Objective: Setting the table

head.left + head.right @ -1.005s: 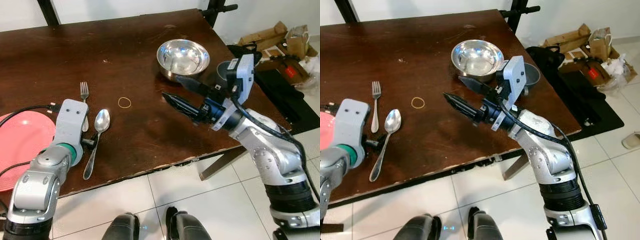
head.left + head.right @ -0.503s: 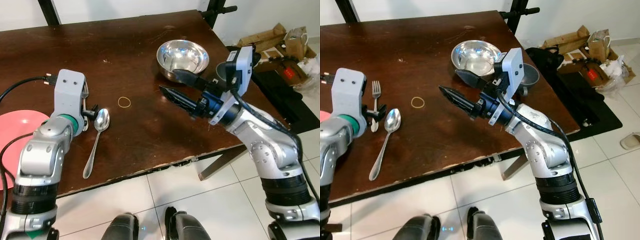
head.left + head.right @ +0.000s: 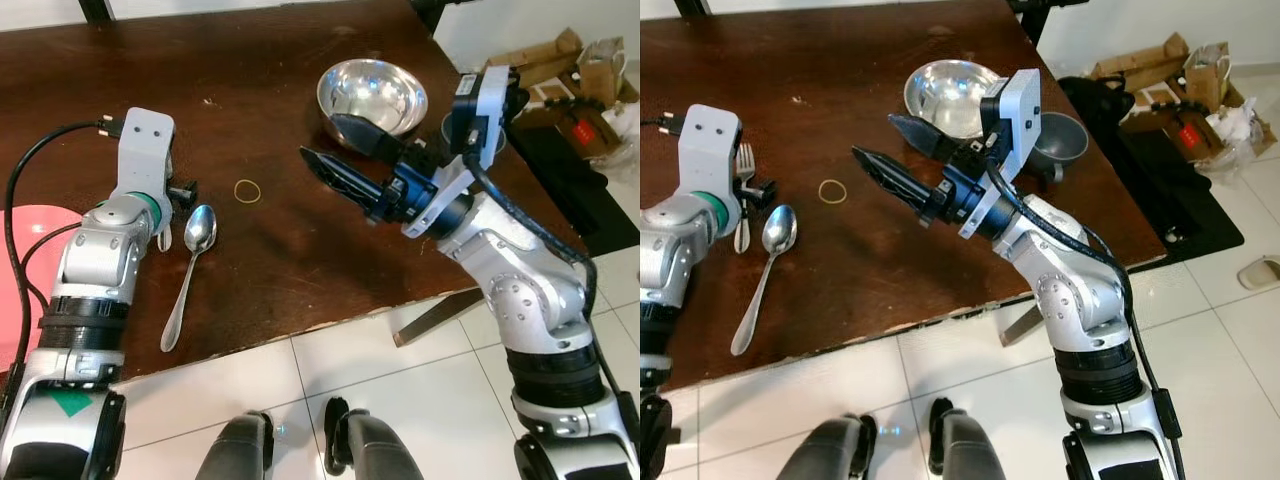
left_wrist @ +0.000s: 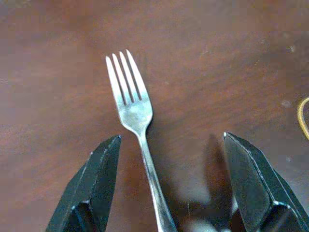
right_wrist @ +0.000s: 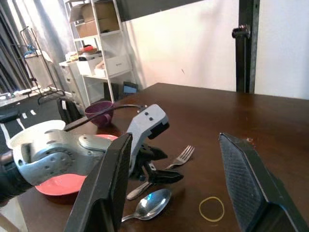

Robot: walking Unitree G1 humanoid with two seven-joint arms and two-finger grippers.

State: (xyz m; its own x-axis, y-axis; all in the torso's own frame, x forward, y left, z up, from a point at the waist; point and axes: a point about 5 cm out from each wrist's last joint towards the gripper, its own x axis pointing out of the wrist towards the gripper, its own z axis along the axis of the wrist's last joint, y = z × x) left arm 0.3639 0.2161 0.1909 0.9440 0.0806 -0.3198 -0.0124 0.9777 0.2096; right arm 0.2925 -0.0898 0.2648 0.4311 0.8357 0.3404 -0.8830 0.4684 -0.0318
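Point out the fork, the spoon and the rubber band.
fork (image 4: 130, 104): left wrist view, on the neck below the tines.
spoon (image 3: 201, 229): left eye view, on the bowl.
rubber band (image 3: 832, 191): right eye view, on the loop.

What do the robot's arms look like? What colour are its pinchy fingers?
Both arms are shiny silver metal with round black joints. The left arm has a green ring near the wrist, a grey camera box and a black cable looping off it. Each gripper, left and right, has two long, pointed black fingers.
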